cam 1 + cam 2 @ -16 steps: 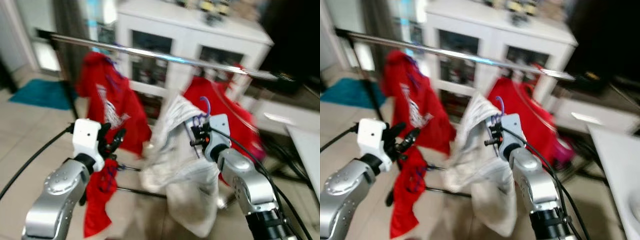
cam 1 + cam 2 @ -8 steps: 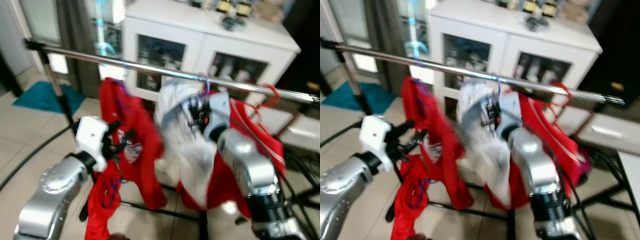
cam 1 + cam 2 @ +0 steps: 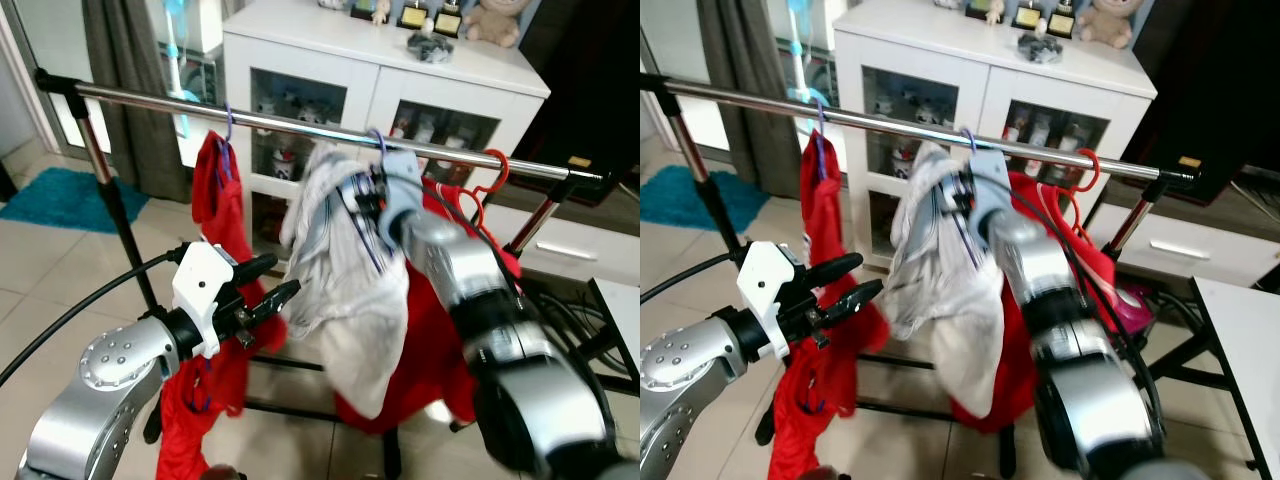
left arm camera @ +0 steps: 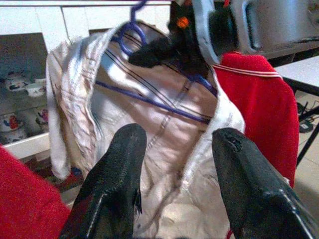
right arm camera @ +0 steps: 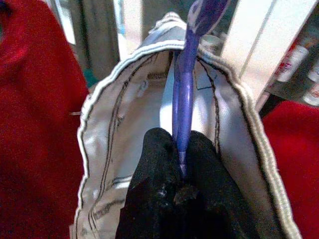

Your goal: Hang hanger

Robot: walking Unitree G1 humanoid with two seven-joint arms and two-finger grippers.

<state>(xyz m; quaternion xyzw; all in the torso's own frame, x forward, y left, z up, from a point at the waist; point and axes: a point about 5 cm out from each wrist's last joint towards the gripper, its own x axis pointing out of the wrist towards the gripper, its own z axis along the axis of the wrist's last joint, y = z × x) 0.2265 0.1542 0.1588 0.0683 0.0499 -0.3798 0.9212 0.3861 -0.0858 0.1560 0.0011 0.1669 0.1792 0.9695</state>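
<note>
Right end effector pinches purple hanger at rail.

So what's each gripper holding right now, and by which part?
The right gripper pinches the purple hanger by its neck, just below the hook, with the white shirt on it. The left gripper is open, holding nothing.

Shiny metal rail, glossy purple plastic hanger (smooth), soft white cloth shirt.
</note>
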